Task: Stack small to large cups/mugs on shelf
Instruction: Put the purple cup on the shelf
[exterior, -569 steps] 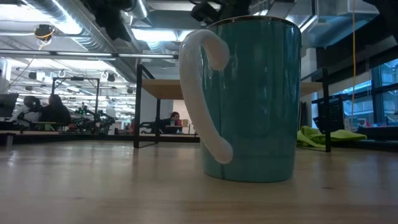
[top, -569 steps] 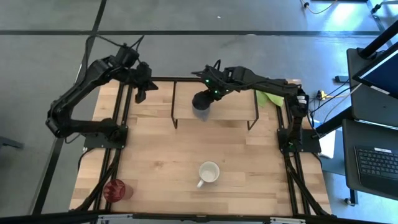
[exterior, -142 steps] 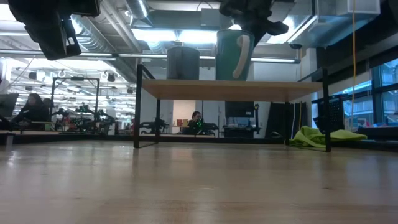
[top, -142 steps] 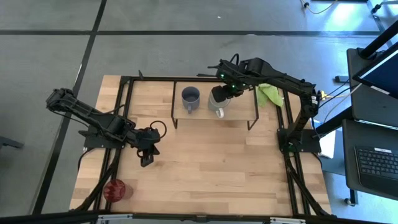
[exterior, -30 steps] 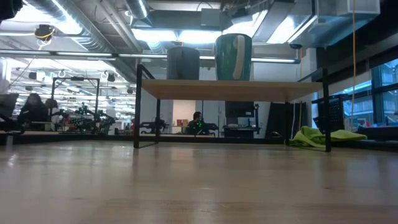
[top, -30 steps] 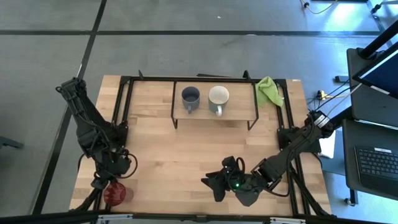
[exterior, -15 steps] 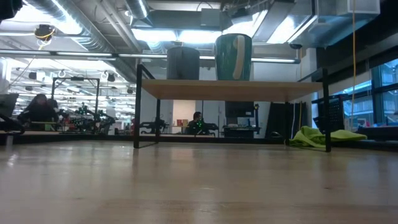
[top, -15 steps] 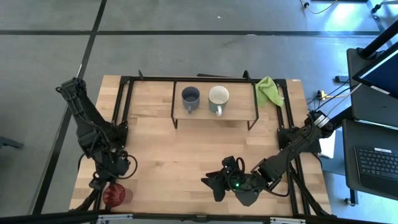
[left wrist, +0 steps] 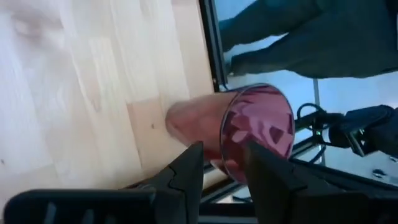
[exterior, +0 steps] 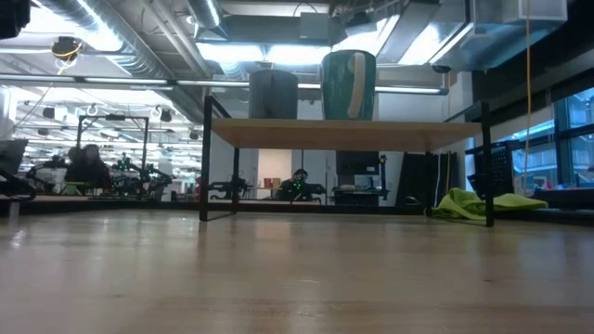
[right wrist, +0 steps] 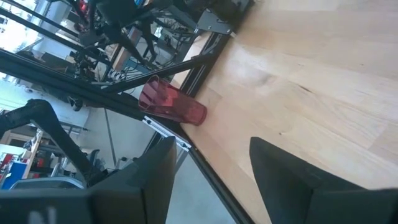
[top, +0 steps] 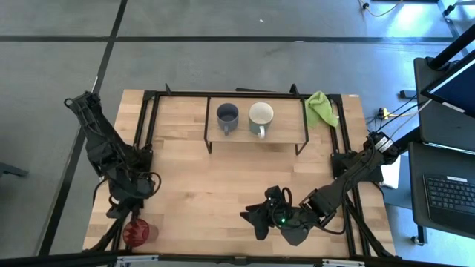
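Two mugs, one grey point(top: 227, 115) and one teal with a white point(top: 260, 114) handle, stand side by side on the shelf point(top: 286, 135). One red tumbler point(top: 137, 233) stands at the worktop's point(top: 223, 178) near left corner. My left hand point(left wrist: 221, 167) hovers spread just above it; my right hand point(top: 256, 220), fingers apart, hovers near the front centre.

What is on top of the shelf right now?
On the shelf stand the dark grey mug and the teal mug with a white handle, side by side. The red tumbler is not there; it stands on the table.
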You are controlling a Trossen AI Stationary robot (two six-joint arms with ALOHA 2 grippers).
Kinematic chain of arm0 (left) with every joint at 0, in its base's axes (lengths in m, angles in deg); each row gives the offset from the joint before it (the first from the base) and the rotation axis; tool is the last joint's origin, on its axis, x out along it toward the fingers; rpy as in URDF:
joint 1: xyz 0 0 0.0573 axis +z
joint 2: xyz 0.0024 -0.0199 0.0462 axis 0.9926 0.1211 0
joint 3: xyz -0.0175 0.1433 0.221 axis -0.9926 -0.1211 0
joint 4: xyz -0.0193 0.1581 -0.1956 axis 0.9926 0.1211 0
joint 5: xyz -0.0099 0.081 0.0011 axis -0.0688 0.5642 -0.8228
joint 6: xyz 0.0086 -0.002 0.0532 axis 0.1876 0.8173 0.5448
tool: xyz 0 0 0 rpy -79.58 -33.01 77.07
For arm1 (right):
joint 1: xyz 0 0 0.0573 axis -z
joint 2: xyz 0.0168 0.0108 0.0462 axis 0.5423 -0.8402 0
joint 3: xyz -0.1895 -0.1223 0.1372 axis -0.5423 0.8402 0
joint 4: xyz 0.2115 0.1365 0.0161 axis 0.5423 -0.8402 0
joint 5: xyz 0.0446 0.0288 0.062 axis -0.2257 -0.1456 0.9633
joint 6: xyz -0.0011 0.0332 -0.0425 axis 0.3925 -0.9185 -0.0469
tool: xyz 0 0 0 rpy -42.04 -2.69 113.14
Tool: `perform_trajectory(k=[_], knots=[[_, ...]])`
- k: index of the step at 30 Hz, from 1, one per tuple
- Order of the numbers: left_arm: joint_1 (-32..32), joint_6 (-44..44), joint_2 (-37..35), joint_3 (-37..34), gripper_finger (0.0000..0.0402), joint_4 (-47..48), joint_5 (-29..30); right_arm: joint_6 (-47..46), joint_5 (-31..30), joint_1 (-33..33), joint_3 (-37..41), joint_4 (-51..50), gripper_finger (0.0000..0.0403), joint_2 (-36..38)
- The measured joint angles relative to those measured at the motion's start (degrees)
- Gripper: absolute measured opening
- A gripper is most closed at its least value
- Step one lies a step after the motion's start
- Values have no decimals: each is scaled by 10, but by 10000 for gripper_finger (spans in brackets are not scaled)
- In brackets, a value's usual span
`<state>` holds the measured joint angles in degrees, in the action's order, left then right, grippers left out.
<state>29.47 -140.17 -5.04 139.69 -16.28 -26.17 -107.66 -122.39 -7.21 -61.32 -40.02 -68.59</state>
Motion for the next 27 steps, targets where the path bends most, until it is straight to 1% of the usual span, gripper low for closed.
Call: perform_trajectory(k=[6, 11, 14, 19, 27], knots=[[-29, -28, 32, -4, 108, 7, -18, 0, 0, 2, 0, -1, 206, 0], [-47, -48, 51, -4, 108, -9, -20, 0, 0, 2, 0, -4, 206, 0], [-57, -64, 53, -4, 108, -29, -14, 0, 0, 5, 0, -4, 206, 0], [-70, -86, 59, -4, 108, -25, 20, 0, 0, 6, 0, -3, 206, 0], [-70, -87, 102, -4, 108, -20, 25, 0, 5, 6, 0, -3, 206, 0]])
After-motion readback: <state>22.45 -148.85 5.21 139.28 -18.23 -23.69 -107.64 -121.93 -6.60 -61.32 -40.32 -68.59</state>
